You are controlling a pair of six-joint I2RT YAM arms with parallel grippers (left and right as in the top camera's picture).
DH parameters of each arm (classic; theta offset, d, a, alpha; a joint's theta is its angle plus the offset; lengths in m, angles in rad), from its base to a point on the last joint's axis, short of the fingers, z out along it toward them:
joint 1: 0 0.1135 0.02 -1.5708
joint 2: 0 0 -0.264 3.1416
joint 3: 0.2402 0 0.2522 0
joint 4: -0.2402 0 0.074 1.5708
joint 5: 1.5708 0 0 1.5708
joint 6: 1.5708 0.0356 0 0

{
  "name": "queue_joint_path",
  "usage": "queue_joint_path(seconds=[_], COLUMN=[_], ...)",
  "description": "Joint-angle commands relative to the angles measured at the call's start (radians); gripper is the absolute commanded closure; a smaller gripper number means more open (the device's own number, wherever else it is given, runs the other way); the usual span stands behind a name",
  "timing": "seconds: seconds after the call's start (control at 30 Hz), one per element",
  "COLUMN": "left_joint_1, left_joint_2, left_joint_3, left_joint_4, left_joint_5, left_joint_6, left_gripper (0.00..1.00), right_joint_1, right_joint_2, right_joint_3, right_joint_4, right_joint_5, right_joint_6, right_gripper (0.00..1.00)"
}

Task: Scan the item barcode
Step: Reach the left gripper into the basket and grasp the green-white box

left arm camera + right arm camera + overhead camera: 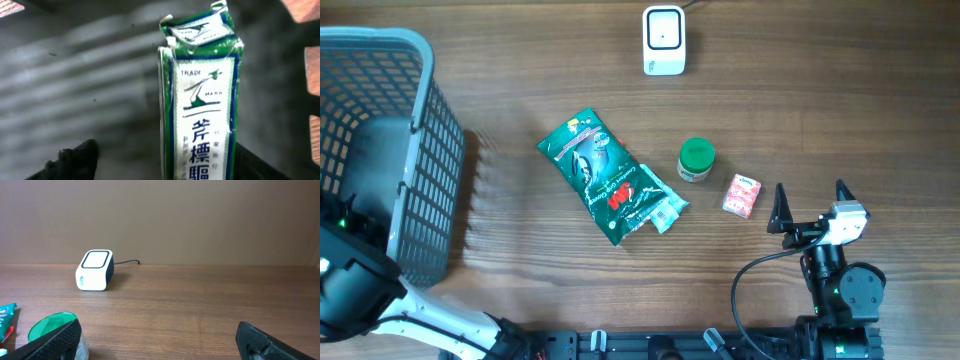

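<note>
Inside the grey basket (420,150) room is tight: latticed walls rise on every side, and the left gripper (165,167) hangs low over the basket's floor. The green-and-white carton (200,100) lies flat on that floor, printed face up, its crumpled flap end pointing away from the wrist. The gripper's dark fingers (75,160) stand on either side of its near end. One sits close by the carton's edge, whether touching I cannot tell. The other stands clear of it with bare floor between, so the jaws are spread and clamp nothing. Outside the basket the wooden table (520,90) offers open room. The green snack bag (605,175) lies nearest the basket. Farther out come the green-lidded jar (696,160) and then the small pink box (742,195), each apart from the next. Farthest from the basket is the right gripper (810,190), its jaws wide and empty. The white scanner (663,40) stands well apart from the basket near the table's far edge, its cable trailing toward a plain brown wall (160,220).
</note>
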Motion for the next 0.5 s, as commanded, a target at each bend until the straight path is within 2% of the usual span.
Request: queue_joint_path(seconds=[0.0, 0.07, 0.23, 0.37, 0.47], left_joint_1=[-0.017, -0.017, -0.017, -0.023, -0.035], left_joint_2=[0.077, 0.077, 0.077, 0.077, 0.069], left_joint_3=[-0.029, -0.029, -0.029, -0.029, -0.028], left_joint_4=[-0.001, -0.005, -0.002, -0.002, 0.006], left_joint_5=[0.063, 0.063, 0.062, 0.064, 0.076], left_joint_6=[0.03, 0.031, 0.056, 0.076, 0.108], left_gripper=[0.39, 0.5, 0.71, 0.78, 0.78], right_joint_1=[-0.005, -0.005, -0.005, -0.005, -0.005], right_joint_2=[-0.002, -0.002, -0.002, -0.002, -0.002], right_joint_3=[0.0, 0.0, 0.0, 0.0, 0.0], right_joint_4=[0.002, 0.002, 0.002, 0.002, 0.002], right_joint_5=[0.014, 0.014, 0.014, 0.014, 0.014], right_joint_6=[0.013, 0.013, 0.013, 0.012, 0.012], right_gripper=[0.0, 0.0, 0.0, 0.0, 0.0])
